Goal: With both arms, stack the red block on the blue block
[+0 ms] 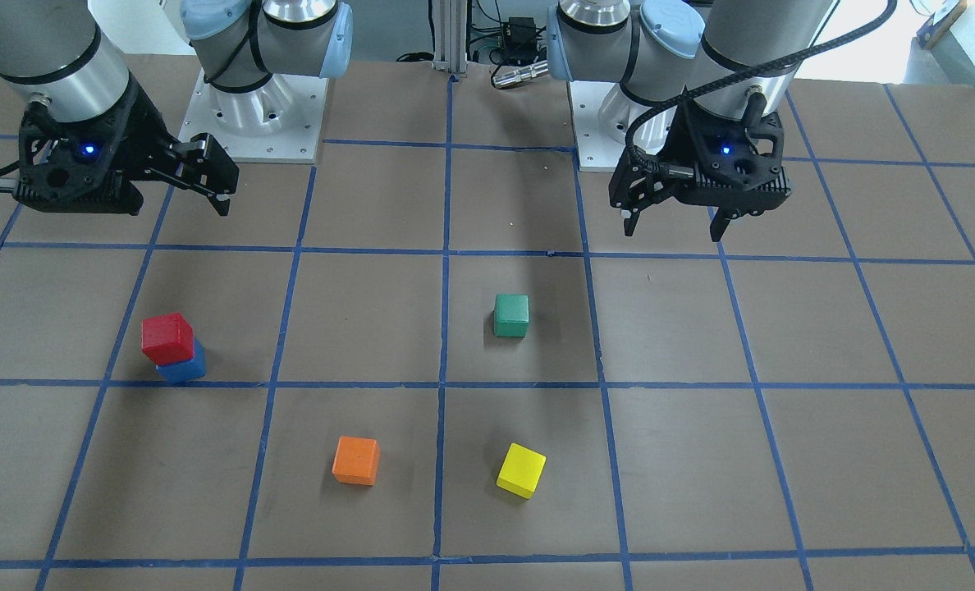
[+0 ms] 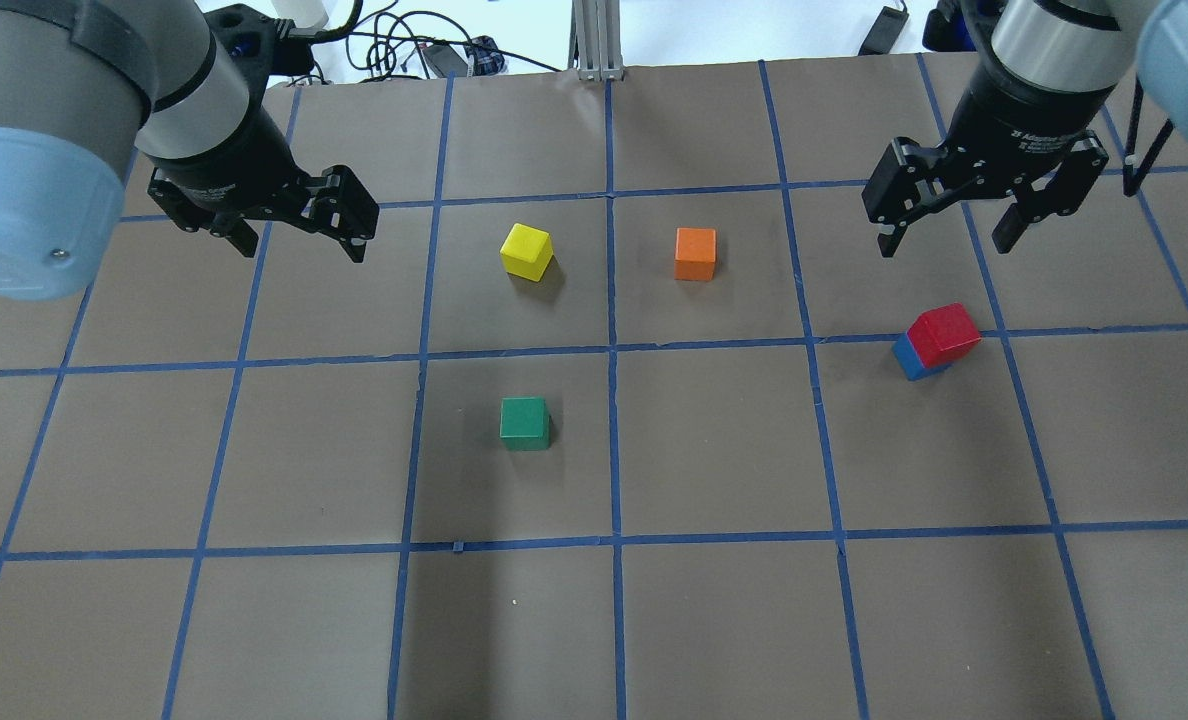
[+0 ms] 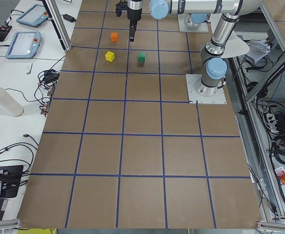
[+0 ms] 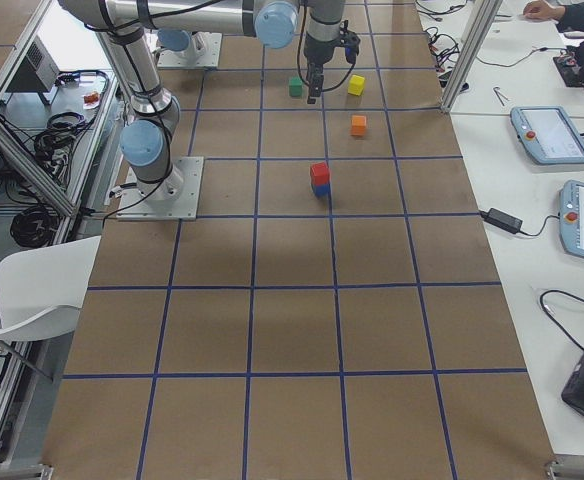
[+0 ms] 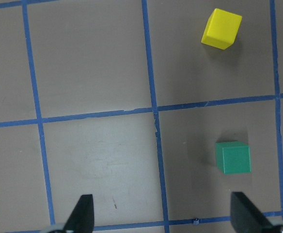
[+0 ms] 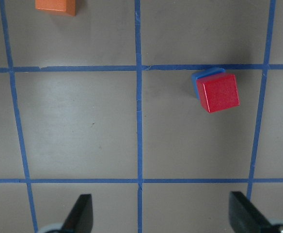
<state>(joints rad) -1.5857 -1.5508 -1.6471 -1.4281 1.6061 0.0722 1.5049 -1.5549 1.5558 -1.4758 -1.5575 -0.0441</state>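
The red block [image 1: 167,337] rests on top of the blue block [image 1: 185,368], slightly offset; the stack also shows in the overhead view, red block [image 2: 944,332] on blue block [image 2: 907,359], and in the right wrist view, red block [image 6: 220,92] over blue block [image 6: 198,77]. My right gripper [image 2: 946,246] is open and empty, raised above the table just beyond the stack; in the front view it [image 1: 221,197] hangs behind the stack. My left gripper [image 2: 303,250] is open and empty, raised over the table's other half [image 1: 674,231].
A green block [image 2: 525,422], a yellow block [image 2: 527,250] and an orange block [image 2: 695,253] lie apart on the brown table [image 2: 714,620] with blue tape grid lines. The green block [image 5: 233,158] and yellow block [image 5: 221,28] show in the left wrist view.
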